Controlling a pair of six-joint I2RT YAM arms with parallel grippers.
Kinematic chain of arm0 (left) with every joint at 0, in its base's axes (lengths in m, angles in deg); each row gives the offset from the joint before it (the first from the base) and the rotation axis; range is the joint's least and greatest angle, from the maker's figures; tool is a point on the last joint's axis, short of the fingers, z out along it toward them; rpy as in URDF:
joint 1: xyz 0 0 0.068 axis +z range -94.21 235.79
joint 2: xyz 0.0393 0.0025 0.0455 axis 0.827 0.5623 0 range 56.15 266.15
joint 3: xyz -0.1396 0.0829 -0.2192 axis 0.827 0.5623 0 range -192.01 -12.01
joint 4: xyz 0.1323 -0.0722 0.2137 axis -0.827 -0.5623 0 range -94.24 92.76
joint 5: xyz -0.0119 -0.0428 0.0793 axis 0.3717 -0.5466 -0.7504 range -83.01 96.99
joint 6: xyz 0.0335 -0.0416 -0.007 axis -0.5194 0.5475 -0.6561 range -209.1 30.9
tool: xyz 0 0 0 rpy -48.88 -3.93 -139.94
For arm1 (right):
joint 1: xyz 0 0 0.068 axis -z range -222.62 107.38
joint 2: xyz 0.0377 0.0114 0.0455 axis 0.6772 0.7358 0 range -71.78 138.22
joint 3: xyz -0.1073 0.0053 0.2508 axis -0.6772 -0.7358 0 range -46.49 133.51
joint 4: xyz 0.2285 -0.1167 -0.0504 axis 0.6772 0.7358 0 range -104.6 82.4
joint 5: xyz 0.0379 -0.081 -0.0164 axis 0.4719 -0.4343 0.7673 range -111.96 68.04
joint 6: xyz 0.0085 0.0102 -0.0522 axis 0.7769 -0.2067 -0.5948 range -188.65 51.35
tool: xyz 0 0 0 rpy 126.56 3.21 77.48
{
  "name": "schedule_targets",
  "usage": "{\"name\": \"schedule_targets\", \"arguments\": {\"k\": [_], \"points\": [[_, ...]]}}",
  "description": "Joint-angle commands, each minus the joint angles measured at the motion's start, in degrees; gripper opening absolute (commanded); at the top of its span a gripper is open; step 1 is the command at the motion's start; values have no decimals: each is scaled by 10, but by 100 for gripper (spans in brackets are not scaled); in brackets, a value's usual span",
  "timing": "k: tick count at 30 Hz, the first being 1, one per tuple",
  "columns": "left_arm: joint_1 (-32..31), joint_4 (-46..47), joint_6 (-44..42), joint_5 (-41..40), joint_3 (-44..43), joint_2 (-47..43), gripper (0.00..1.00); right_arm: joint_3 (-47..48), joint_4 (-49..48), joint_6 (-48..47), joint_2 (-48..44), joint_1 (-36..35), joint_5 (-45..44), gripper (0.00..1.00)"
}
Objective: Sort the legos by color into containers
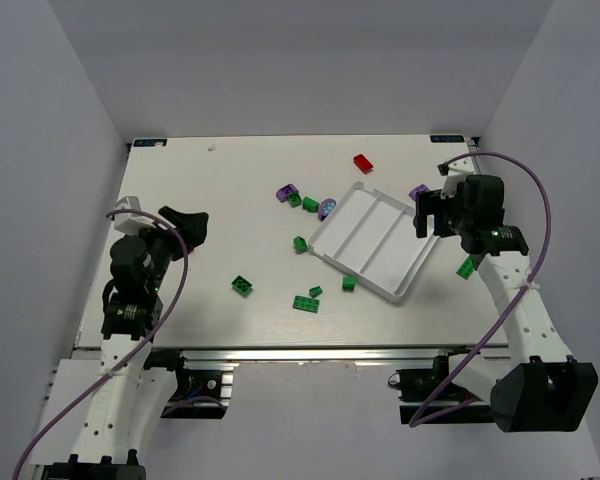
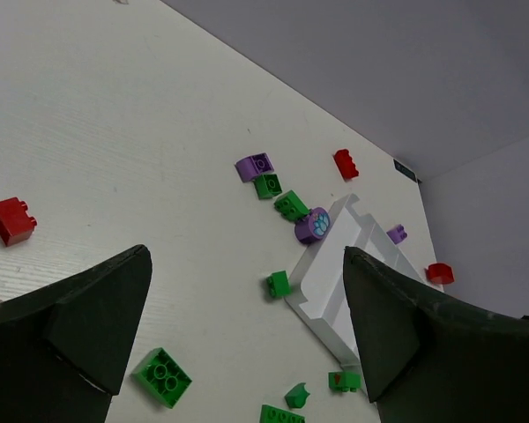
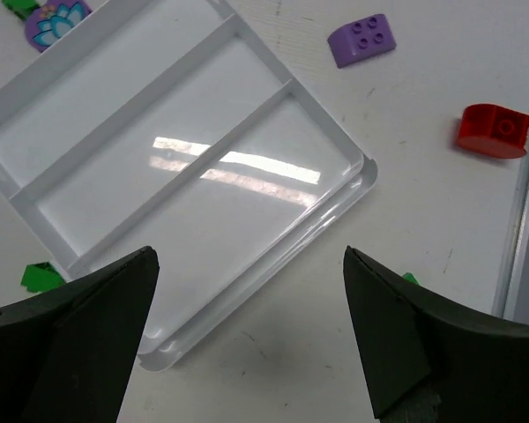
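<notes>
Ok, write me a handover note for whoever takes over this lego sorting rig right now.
Left claw: open, empty, above the left side of the table.
Right claw: open, empty, over the right corner of the tray.
Tray: all three compartments empty.
Legos: all loose on the table. Green bricks lie mostly left of and in front of the tray, purple bricks near its far side, and a red brick behind it.
Done: nothing sorted.
Left: every brick, one colour per compartment.
</notes>
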Motion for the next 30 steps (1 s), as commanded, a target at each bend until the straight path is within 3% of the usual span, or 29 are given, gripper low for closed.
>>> {"name": "schedule_targets", "arguments": {"k": [1,2,3,5,6,7,9,10,11,14,16,17,19,21,22,26,30], "points": [[2,13,8,24,1,3,98,23,14,-105,-19,0,117,89],[3,11,7,25,0,7,98,17,27,-161,-29,0,176,90],[3,8,6,26,-3,9,97,15,52,-227,-50,0,297,90],[2,3,6,31,-7,14,89,-8,136,-414,-72,-4,389,89],[2,3,6,34,-8,15,82,-21,145,-443,-93,-17,415,89],[2,3,6,41,-10,16,71,-34,146,-459,-102,-25,419,90],[2,-11,10,46,-12,14,12,-71,163,-540,-121,-40,456,89],[2,-18,13,46,-12,14,12,-72,163,-540,-121,-41,464,89],[2,-22,17,48,-11,10,0,-81,163,-550,-118,-54,467,89],[3,-41,25,55,-8,-5,1,-70,167,-547,-88,-85,469,88],[3,-58,32,48,-6,-21,23,-58,177,-549,-65,-108,458,81],[3,-62,34,46,-4,-26,49,-53,179,-547,-41,-137,431,72],[2,-67,40,45,0,-39,68,-50,188,-556,-17,-166,404,63],[2,-71,48,45,9,-44,81,-50,207,-574,13,-199,384,58],[2,-73,49,46,11,-46,82,-51,211,-593,22,-205,381,58],[2,-84,49,53,11,-42,83,-82,179,-632,41,-237,350,87],[2,-85,54,52,16,-42,84,-104,133,-668,53,-248,334,88]]}}
